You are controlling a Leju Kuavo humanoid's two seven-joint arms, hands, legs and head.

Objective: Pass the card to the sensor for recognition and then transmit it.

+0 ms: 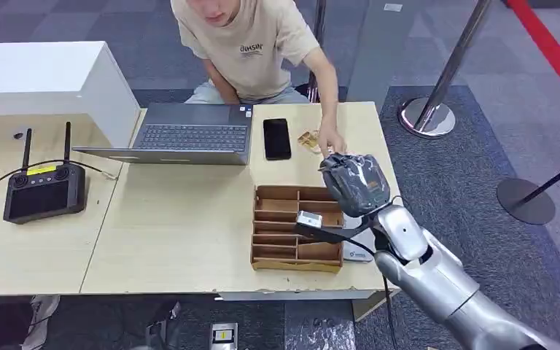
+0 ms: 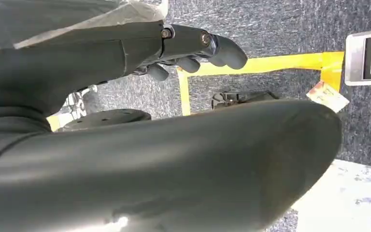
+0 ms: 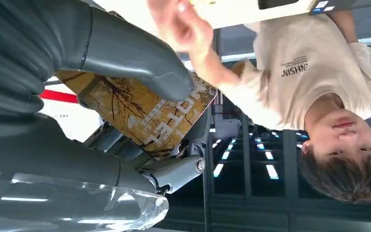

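Golden-brown and glossy, the card (image 3: pixel 145 113) bears a print of dark bare branches and pale block lettering along one edge; in the right wrist view it is pinched flat between the thick grey thumb and the darker fingers (image 3: pixel 174 171) of the right hand (image 3: pixel 125 96). In the head view that right hand (image 1: pixel 355 184) is raised above the far right part of the table (image 1: pixel 182 219), just beyond a brown cardboard organizer tray (image 1: pixel 297 228) with several compartments, and the card itself is hidden behind the hand there. A person in a beige T-shirt (image 1: pixel 251 47) sits across the table and reaches one hand (image 1: pixel 329 140) toward the robot's hand, the two close together; whether they touch cannot be told. An open laptop (image 1: pixel 189 135), a black phone (image 1: pixel 276 138) and a black controller with two antennas (image 1: pixel 44 188) lie on the table. The left hand (image 2: pixel 193 48) hangs over grey carpet with yellow tape lines, its fingers open and holding nothing.
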